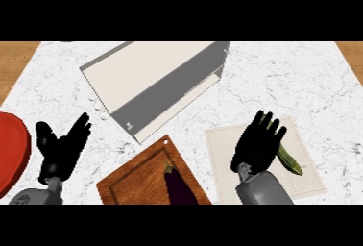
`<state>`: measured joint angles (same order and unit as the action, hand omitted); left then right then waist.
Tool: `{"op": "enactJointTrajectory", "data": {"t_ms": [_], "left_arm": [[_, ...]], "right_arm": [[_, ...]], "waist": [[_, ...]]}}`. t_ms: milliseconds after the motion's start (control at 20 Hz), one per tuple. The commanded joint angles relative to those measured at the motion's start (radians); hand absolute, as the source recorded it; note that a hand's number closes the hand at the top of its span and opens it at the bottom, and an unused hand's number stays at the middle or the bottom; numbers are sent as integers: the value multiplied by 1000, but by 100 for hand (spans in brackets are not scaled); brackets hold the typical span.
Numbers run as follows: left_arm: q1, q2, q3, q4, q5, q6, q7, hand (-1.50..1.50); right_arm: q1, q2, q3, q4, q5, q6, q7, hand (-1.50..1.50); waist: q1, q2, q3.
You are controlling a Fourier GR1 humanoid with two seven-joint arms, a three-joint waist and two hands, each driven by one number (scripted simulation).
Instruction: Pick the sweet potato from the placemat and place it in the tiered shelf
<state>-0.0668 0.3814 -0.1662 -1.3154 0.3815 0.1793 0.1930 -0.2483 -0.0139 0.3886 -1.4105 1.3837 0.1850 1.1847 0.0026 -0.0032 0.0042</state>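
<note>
A beige placemat (310, 178) lies on the marble counter at the lower right. On it rests a long green-and-tan vegetable (289, 161), its upper end hidden behind my right hand (257, 144). That hand hovers over the mat's left half with straight, spread fingers, open and holding nothing; the vegetable lies along its right edge. The tiered shelf (152, 81), white with grey boards, stands at the upper middle, turned at an angle. My left hand (62, 149) rests open at the lower left, fingers up.
A wooden cutting board (135, 180) with a dark purple eggplant (178, 188) on it sits between the two hands, just below the shelf's near corner. A red plate (10, 149) juts in from the left edge. Wood floor shows at both upper corners.
</note>
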Motion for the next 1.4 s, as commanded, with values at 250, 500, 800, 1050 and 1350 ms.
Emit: {"op": "enactJointTrajectory", "data": {"t_ms": [250, 500, 800, 1050, 1350], "left_arm": [[48, -11, 22, 21, -4, -50, -4, 0], [7, -43, 32, 45, -39, -54, -16, 0], [-28, -63, 40, 87, -54, -39, -37, 0], [42, -19, 55, -42, -40, -56, 43, 0], [5, -47, 44, 1, -60, -53, 32, 0]], "right_arm": [[-14, 14, -74, 93, 38, -90, 74, -150], [-15, 14, -59, 148, 32, -130, 48, -150], [-34, 14, -79, 221, -75, 33, -87, 150], [-17, 14, -34, 257, -80, -102, -120, 150], [-7, 13, 181, 106, -233, -36, -370, 150]], "waist": [[3, 4, -4], [1, 5, -4], [-1, 7, -5], [9, 4, -4], [22, 6, -2]]}}
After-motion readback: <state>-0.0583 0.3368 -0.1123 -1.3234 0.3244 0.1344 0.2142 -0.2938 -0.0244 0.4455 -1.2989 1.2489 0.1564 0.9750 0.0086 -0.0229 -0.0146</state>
